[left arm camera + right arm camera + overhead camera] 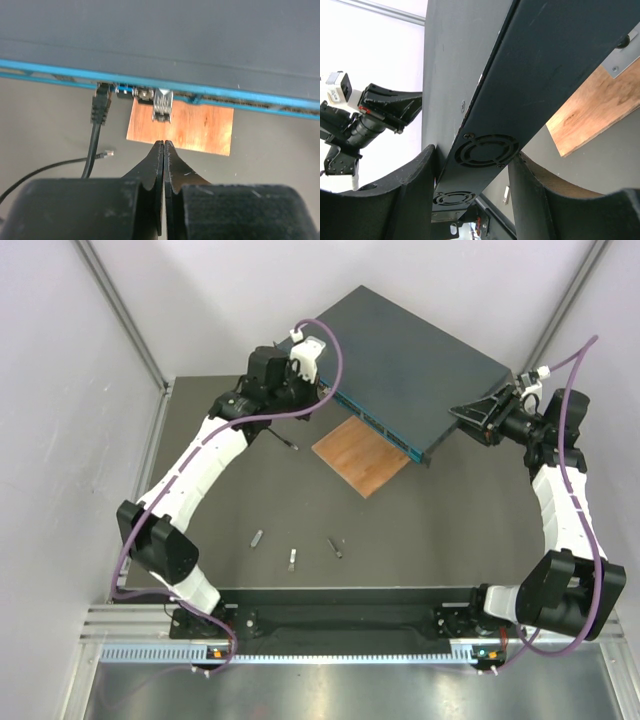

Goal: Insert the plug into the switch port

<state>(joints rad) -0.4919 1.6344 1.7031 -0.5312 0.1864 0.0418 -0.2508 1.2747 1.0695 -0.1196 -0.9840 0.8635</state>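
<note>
Left claw (164,146) is clenched on nothing, its tips pressed together. Just ahead of it a silver plug (162,105) sticks out of the teal front of the switch (165,40), with a black cable plug (101,104) to the left. Right claw (475,165) grasps the switch by its side edge; wooden board (600,110) lies beyond.

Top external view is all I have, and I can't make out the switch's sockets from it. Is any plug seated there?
Observer: Yes. In the left wrist view a silver plug sticks out of a socket on the switch, over the wooden board.
Operator: Is the left gripper holding it?
Observer: No. The left gripper is shut on nothing, with its tips short of the plug.
Operator: And the right?
Observer: The right gripper clamps the switch's vented end.
</note>
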